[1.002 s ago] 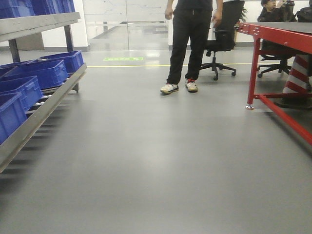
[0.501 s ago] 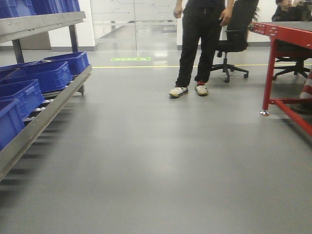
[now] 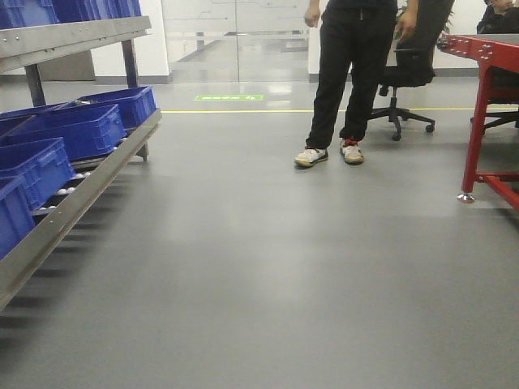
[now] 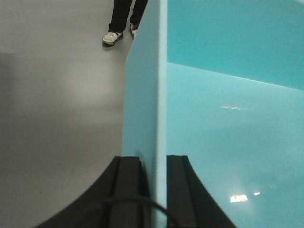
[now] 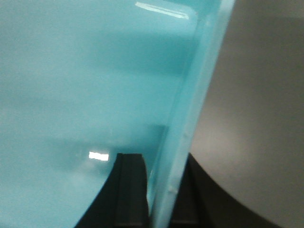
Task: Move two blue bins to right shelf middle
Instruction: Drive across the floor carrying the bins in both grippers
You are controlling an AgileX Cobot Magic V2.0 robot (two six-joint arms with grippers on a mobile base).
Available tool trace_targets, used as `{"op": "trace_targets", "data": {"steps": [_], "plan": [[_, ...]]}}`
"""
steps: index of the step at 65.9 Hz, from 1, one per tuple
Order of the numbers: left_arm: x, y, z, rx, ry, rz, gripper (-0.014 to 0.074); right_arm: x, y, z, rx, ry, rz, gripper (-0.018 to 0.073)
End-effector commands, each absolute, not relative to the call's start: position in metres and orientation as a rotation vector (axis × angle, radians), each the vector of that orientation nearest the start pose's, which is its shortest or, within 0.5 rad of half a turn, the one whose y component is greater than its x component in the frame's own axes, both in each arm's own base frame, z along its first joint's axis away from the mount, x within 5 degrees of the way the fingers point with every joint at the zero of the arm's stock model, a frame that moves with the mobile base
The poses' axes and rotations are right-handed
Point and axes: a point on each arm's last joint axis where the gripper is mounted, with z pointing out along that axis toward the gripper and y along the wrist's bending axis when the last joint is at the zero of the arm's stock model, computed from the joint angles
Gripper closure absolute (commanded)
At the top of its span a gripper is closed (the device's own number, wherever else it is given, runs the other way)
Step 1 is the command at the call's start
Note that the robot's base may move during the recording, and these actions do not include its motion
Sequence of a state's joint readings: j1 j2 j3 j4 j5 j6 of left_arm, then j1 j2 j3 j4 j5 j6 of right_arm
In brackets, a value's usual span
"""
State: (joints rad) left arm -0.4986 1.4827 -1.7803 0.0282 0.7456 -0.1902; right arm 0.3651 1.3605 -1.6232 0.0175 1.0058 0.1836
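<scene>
A light blue bin (image 4: pixel 228 118) fills both wrist views. My left gripper (image 4: pixel 153 160) is shut on its left wall, one black finger (image 4: pixel 128 190) outside and the other inside. My right gripper (image 5: pixel 160 161) is shut on the bin's (image 5: pixel 71 76) right wall in the same way, with the rim running up between its fingers. The held bin and both grippers are out of the front view. Several dark blue bins (image 3: pixel 77 130) sit on the sloping metal rack (image 3: pixel 89 190) at the left. The right shelf is out of view.
A person in black trousers (image 3: pixel 349 73) stands ahead on the grey floor, beside an office chair (image 3: pixel 409 77). A red table frame (image 3: pixel 478 121) stands at the right edge. Another rack level (image 3: pixel 65 36) with blue bins runs above at the left.
The front view has swung left: the person, chair and red table have slid to the right of the frame, and the rack has come further in. Both grips on the bin look unchanged.
</scene>
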Motion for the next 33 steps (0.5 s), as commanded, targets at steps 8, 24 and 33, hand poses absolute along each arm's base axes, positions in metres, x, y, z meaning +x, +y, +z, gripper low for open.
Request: {"op": "trace_targets", "data": {"steps": [8,24,33], "plan": [[0.2778,-0.1533,0.5078,0.261,1.823,-0.521,0.0707,0.2591,0.0984,0.4633,-0.226,2.205,0.295,0.0713],[0.2778,-0.1533,0.5078,0.261,1.823,-0.521,0.0707,0.2591,0.0984,0.4633,-0.226,2.205,0.295,0.0713],[0.2778,-0.1533,0.5078,0.261,1.823,-0.521,0.0707,0.2591,0.0984,0.4633,-0.226,2.205,0.295,0.0713]]}}
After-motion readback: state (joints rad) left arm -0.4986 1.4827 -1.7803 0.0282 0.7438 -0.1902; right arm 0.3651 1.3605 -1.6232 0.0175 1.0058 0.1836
